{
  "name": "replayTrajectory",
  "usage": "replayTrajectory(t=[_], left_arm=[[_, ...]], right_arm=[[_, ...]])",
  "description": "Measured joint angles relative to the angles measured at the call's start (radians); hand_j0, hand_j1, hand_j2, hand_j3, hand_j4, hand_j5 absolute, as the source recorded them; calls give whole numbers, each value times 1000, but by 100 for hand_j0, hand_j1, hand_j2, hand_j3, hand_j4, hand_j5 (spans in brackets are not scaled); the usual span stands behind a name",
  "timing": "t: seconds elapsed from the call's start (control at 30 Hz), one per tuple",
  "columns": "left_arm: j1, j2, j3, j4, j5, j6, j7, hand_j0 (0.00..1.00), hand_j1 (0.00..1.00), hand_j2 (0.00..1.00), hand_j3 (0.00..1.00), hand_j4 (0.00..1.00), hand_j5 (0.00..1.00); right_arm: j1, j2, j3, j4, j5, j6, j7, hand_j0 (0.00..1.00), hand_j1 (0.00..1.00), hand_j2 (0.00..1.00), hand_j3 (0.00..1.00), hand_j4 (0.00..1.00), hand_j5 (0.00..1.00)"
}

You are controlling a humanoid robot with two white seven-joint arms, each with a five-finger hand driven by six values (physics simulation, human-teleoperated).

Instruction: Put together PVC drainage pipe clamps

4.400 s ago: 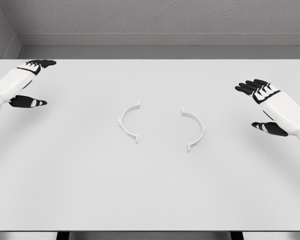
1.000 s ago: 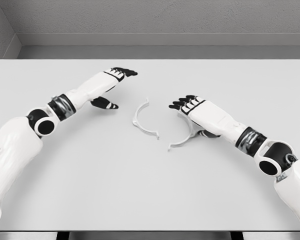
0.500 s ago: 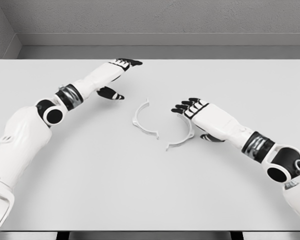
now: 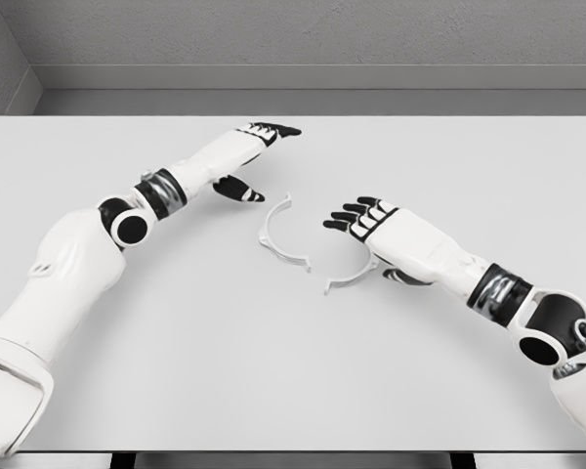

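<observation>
Both hands had closed in; right hand, fingers apart, apparently touched the right clamp half, nearer than the left hand, also fingers apart.

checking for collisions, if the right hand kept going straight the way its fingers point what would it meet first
Probably the left clamp half: the right hand, open, points leftward at its upper end. Hand height is unclear, so it may pass over.

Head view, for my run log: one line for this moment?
left hand: open, beyond left clamp half | right hand: open, over right clamp half | halves apart on table
</observation>
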Motion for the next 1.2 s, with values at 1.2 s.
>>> replayTrajectory(t=[1.2], left_arm=[[3, -65, -3, 61, -11, 0, 0, 100, 100, 100, 100, 100, 100]], right_arm=[[-89, 61, 78, 121, 5, 18, 18, 100, 100, 100, 100, 100, 100]])
